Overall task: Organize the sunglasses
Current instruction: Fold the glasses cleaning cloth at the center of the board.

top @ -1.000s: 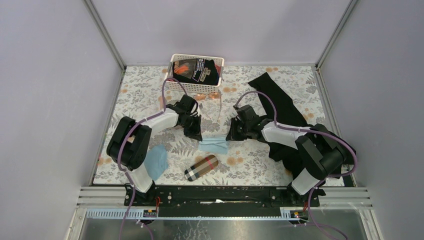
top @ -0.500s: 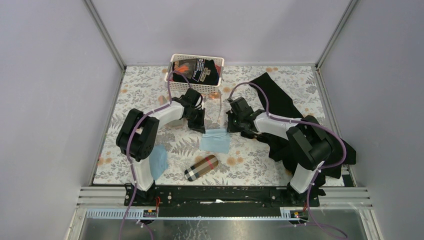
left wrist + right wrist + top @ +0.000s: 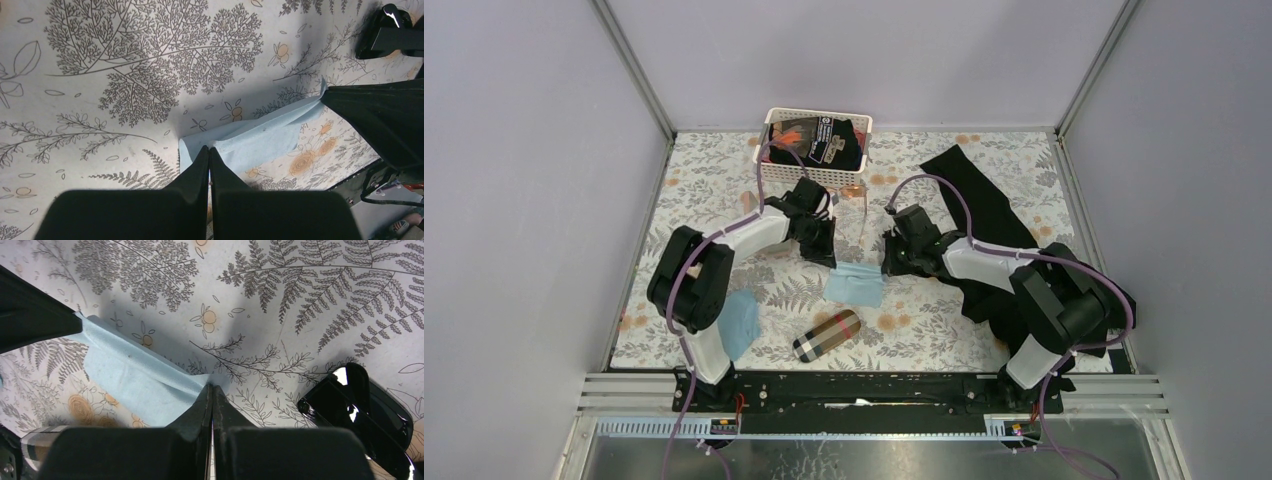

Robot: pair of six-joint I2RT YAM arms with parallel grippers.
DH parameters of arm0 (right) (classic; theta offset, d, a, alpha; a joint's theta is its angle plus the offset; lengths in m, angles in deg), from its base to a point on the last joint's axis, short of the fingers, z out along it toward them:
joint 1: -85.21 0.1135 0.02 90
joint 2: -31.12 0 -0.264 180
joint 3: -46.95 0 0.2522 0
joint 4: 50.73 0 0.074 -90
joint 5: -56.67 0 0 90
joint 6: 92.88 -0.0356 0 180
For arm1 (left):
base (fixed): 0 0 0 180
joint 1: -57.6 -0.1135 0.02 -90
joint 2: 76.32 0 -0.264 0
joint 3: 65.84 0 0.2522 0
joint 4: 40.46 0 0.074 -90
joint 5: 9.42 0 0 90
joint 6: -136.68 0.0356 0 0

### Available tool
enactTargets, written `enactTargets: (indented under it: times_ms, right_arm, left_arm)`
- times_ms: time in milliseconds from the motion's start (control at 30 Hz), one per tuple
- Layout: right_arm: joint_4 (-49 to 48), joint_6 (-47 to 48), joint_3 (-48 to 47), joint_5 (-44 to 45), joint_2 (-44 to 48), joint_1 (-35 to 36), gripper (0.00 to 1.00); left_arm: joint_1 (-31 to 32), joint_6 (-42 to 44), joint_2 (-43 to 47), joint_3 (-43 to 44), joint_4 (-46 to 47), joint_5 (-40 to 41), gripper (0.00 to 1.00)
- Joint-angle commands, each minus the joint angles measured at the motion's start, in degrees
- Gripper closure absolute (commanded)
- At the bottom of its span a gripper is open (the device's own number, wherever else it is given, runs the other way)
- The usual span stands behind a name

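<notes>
A light-blue cloth (image 3: 854,284) lies on the floral table between my two grippers. My left gripper (image 3: 209,149) is shut on its left corner (image 3: 260,142), and my right gripper (image 3: 212,387) is shut on its right corner (image 3: 135,377). From above, the left gripper (image 3: 824,255) and right gripper (image 3: 890,265) face each other across the cloth. The wire-framed sunglasses (image 3: 852,191) with orange tint lie just in front of the basket. A glossy black pair, apparently the dark sunglasses (image 3: 357,407), lies beside my right gripper and also shows in the left wrist view (image 3: 385,22).
A white basket (image 3: 809,175) holding dark packets stands at the back. A plaid case (image 3: 826,335) lies near the front edge, and a second blue cloth (image 3: 739,322) sits by the left arm's base. A black fabric (image 3: 984,205) covers the right side under the right arm.
Both grippers have carried the blue cloth a little toward the basket and drawn it wider between them. Both have stayed shut.
</notes>
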Motion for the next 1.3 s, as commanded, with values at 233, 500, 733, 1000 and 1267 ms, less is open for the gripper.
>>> enactTargets:
  times_ms: [233, 500, 733, 1000, 1267]
  right_arm:
    - [-2.7, -0.1, 2.1, -1.2, 4.6, 4.3, 1.0]
    - [-2.7, -0.6, 3.3, -0.4, 4.8, 5.8, 1.0]
    - [-2.4, -0.9, 4.4, -0.1, 5.9, 5.9, 1.0]
    - [-3.2, -1.4, 6.0, -1.1, 7.2, 7.0, 1.0]
    - [-2.9, -1.2, 7.1, -2.1, 11.1, 7.2, 0.64]
  left_arm:
    - [0.3, 0.2, 4.0, -3.6, -1.5, 1.9, 1.0]
    - [0.4, -0.2, 5.0, -5.7, -1.1, 2.1, 1.0]
    - [1.1, -0.6, 6.1, -7.6, -0.3, 1.7, 1.0]
    - [2.0, -1.1, 6.3, -9.1, 0.7, 1.5, 1.0]
    - [2.5, -2.4, 10.4, -10.2, 0.2, 2.7, 0.56]
